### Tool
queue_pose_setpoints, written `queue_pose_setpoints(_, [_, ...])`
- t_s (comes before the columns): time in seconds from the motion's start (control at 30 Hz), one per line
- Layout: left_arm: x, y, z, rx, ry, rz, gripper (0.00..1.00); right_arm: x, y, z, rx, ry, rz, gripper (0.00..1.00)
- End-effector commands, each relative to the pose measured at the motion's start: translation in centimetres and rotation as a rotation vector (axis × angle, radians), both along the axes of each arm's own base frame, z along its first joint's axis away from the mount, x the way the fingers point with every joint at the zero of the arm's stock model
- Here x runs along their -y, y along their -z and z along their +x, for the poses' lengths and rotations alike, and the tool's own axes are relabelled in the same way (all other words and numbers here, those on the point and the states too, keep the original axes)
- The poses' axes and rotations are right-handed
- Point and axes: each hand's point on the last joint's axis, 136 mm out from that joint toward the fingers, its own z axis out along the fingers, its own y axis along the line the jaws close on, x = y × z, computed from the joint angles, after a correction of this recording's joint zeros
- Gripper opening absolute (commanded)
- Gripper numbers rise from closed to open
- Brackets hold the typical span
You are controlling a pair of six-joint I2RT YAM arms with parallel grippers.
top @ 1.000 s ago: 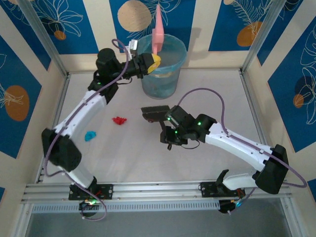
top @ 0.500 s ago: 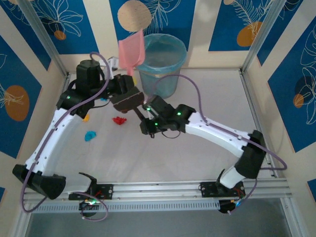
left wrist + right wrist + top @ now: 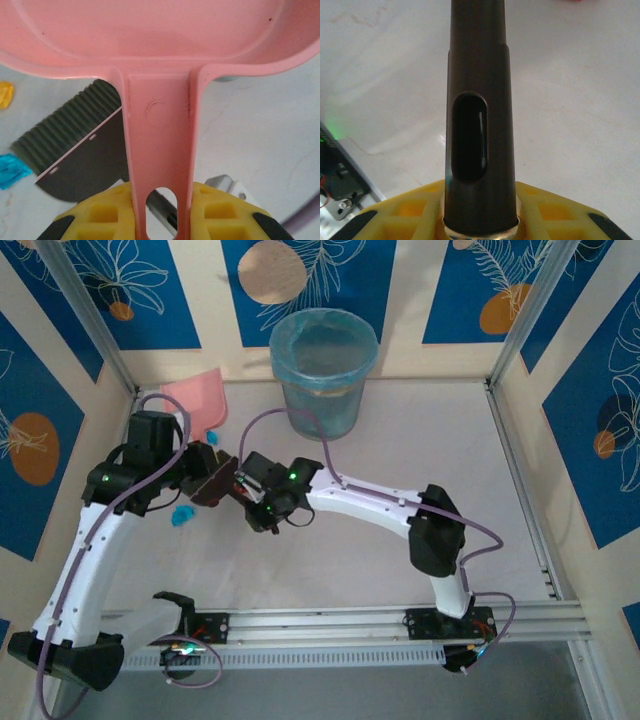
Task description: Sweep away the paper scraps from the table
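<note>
The left gripper [image 3: 161, 210] is clamped on the handle of the pink dustpan [image 3: 193, 398], its yellow pads [image 3: 107, 212] pressed to either side of the stem. The pan sits left of the bin [image 3: 323, 370], against the back corner. The right gripper [image 3: 479, 212] is closed round the dark handle of the brush [image 3: 75, 150], whose head lies left of the bin and nearer the arm bases, just beside the dustpan's stem. Of the paper scraps, a blue scrap [image 3: 182, 513] lies on the table [image 3: 420, 440] left of the bin and nearer again, close beside the brush head. The left wrist view also shows a yellow scrap [image 3: 4, 94] at the edge, beyond the bristles. No scraps show through the bin's liner, so nothing there shows the work partly done. The risks from here come from crowding. Both wrists meet at one spot left of the bin, and a sweep toward the pan could knock brush against pan or gripper against gripper. I cannot tell whether the pan's lip rests flat on the table, and if it stands clear, a light wad would slide under rather than in. A fast stroke could also flick the blue scrap sideways, away from the pan's mouth. The right arm's cable loops toward the bin and might drag on it.
</note>
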Motion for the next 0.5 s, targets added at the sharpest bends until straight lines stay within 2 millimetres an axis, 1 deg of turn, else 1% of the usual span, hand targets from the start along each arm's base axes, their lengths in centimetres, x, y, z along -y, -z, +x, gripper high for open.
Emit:
queue_pose_setpoints(0.0, [-1.1,1.3,-0.1,-0.026,-0.023,0.042,0.00,0.2,0.5,0.0,-0.043,-0.004,-0.033,0.00])
queue_pose_setpoints(0.17, [-0.4,1.8,0.7,-0.034,-0.005,0.014,0.00,2.0,3.2,0.4,-0.138,0.086,-0.093,0.00])
queue_pose_setpoints(0.3, [0.4,2.5,1.3,-0.052,0.027,-0.006,0.00,3.9,4.1,0.2,-0.168,0.145,-0.118,0.00])
queue_pose_setpoints(0.37, [1.0,2.8,1.5,-0.054,0.052,-0.025,0.00,5.5,4.7,-0.3,-0.192,0.187,-0.142,0.00])
queue_pose_setpoints(0.47, [1.9,2.9,1.7,-0.051,0.089,-0.057,0.00,9.1,5.6,-1.1,-0.227,0.285,-0.180,0.00])
